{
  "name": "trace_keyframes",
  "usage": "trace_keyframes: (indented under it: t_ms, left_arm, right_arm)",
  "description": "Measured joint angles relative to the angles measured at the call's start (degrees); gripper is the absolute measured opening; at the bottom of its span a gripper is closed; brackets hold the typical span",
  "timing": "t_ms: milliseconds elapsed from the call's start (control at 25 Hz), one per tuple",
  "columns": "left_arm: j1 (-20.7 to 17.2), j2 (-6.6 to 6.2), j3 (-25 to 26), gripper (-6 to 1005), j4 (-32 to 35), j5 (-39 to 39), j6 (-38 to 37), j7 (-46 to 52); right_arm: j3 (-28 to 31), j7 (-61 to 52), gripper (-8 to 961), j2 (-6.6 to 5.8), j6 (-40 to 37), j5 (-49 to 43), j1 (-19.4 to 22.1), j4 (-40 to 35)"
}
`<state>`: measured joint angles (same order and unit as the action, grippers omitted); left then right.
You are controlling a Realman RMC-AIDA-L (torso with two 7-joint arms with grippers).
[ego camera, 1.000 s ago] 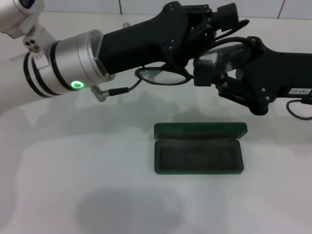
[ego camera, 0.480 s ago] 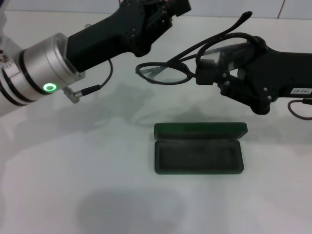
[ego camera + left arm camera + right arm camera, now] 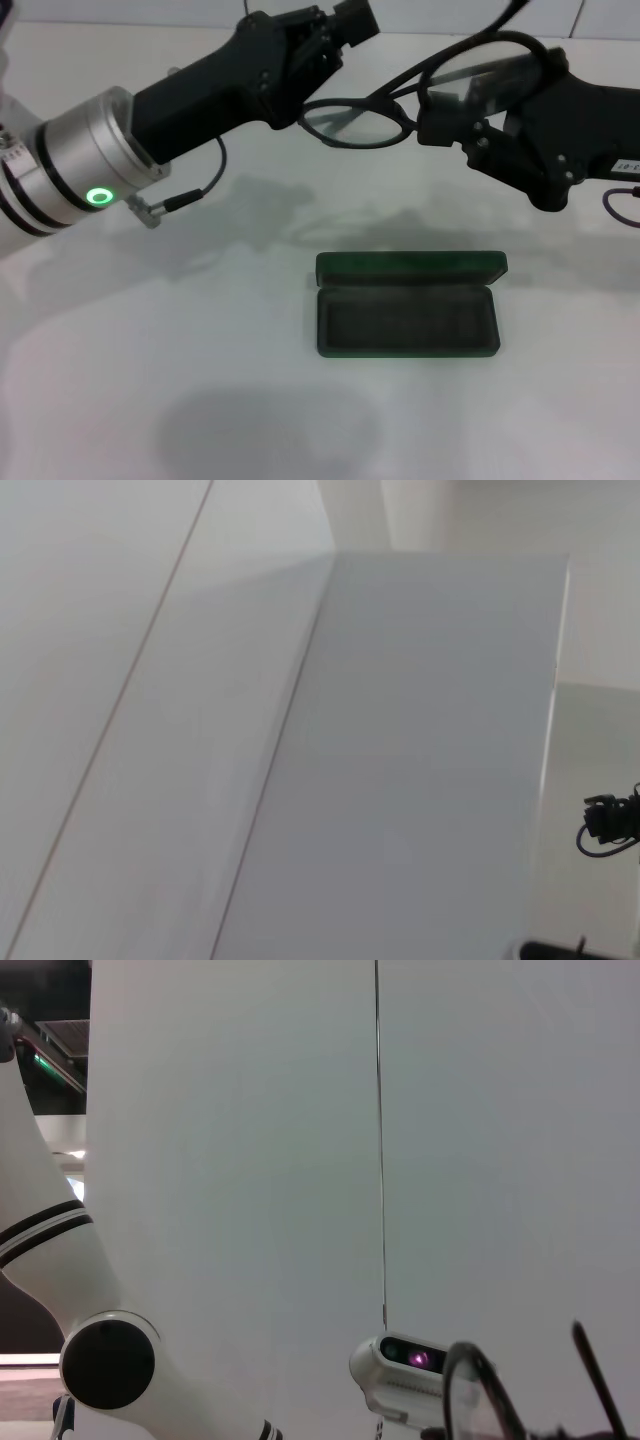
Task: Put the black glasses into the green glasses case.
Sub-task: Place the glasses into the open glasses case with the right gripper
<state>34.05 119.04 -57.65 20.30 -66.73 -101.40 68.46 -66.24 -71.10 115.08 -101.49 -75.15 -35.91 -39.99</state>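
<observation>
The black glasses (image 3: pixel 360 122) hang in the air above the table's far side, temple arms folded. My right gripper (image 3: pixel 447 108) is shut on them at the right lens, which is raised higher than the left. In the right wrist view one rim of the glasses (image 3: pixel 478 1396) and a temple show. The green glasses case (image 3: pixel 407 320) lies open on the table below and nearer to me, its lid (image 3: pixel 410 267) folded back and its dark lining empty. My left gripper (image 3: pixel 345 22) is raised just left of the glasses and apart from them.
The white table (image 3: pixel 150 380) spreads around the case. A cable and plug (image 3: pixel 170 203) hang under the left arm. The right wrist view shows the robot's white body (image 3: pixel 110 1360) and a small camera unit (image 3: pixel 405 1360).
The left gripper has let go of the glasses and drawn back to the left. The right gripper has carried the glasses up and slightly to the right.
</observation>
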Motion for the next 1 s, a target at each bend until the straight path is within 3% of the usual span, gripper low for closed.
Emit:
trace_keyframes:
  t_ms: [240, 1000]
  left_arm:
    - [1.12, 0.62, -1.15, 28, -0.79, -0.51, 1.37, -0.91]
    - [1.66, 0.67, -1.67, 29, -2.83, -0.6, 2.53, -2.39]
  right_arm:
    - [0.04, 0.17, 57, 0.1, 0.24, -0.16, -0.38, -0.27]
    - [0.06, 0.16, 54, 0.23, 0.43, 0.32, -0.39, -0.62]
